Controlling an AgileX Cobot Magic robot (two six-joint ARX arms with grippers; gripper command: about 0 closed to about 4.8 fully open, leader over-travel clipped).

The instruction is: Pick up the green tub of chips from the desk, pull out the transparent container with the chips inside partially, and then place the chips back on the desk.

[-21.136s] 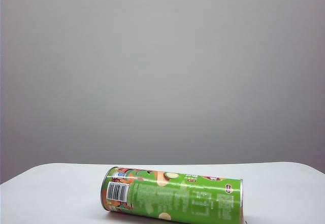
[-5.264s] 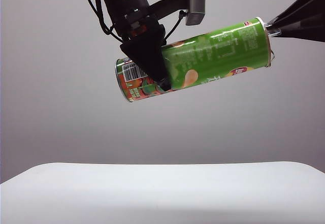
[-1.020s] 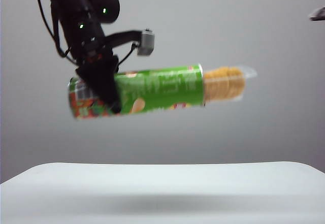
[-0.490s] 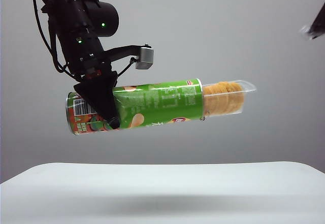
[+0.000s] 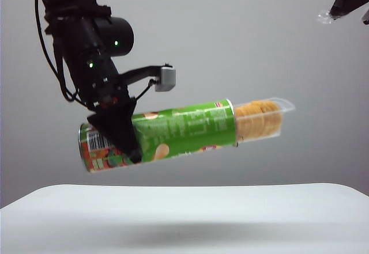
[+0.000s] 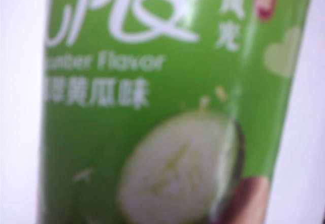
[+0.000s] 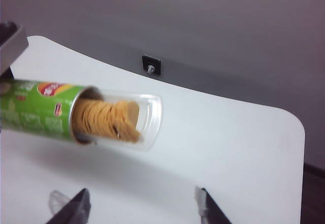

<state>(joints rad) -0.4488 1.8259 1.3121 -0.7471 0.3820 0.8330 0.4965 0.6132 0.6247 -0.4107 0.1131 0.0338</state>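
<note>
Green tub of chips (image 5: pixel 173 130), clamped in the left end effector (image 5: pixel 124 136) above the desk (image 5: pixel 184 219), transparent container (image 5: pixel 265 118) protruding; lower level; right end effector (image 7: pixel 139 203) apart, clear.

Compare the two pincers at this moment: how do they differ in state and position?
The left pincer is closed on the green tub of chips, holding it above the desk; the right pincer is open, holds nothing, and sits high at the right. Both are off the desk.
</note>
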